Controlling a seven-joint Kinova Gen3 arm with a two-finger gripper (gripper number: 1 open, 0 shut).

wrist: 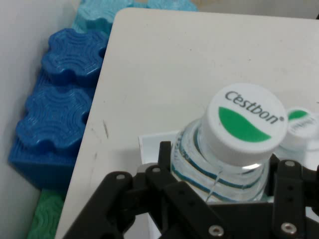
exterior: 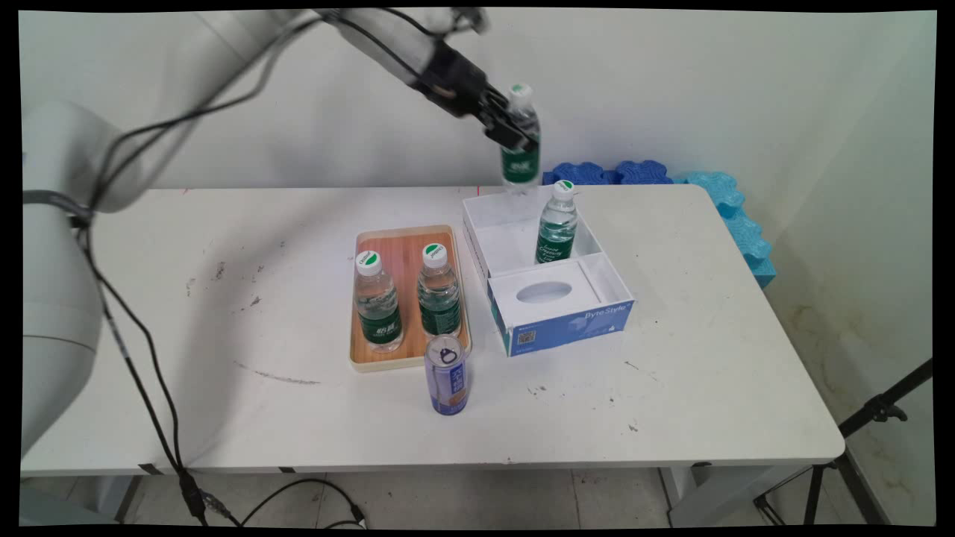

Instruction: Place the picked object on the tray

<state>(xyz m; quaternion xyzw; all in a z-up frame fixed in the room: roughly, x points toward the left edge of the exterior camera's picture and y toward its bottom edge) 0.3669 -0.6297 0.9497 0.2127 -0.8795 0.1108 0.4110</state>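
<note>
main view, pincer (exterior: 513, 128) pinching water bottle (exterior: 521, 138) aloft above white box (exterior: 597, 257), second bottle (exterior: 556, 223) inside

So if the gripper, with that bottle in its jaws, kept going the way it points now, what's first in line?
Probably the white box below: the gripper, shut on the held bottle, slants down to the right towards the bottle in the box. Depth is unclear.

A white table (exterior: 709, 388) (scuffed) stands against a pale wall (exterior: 746, 89), over a tiled floor (exterior: 522, 500).
</note>
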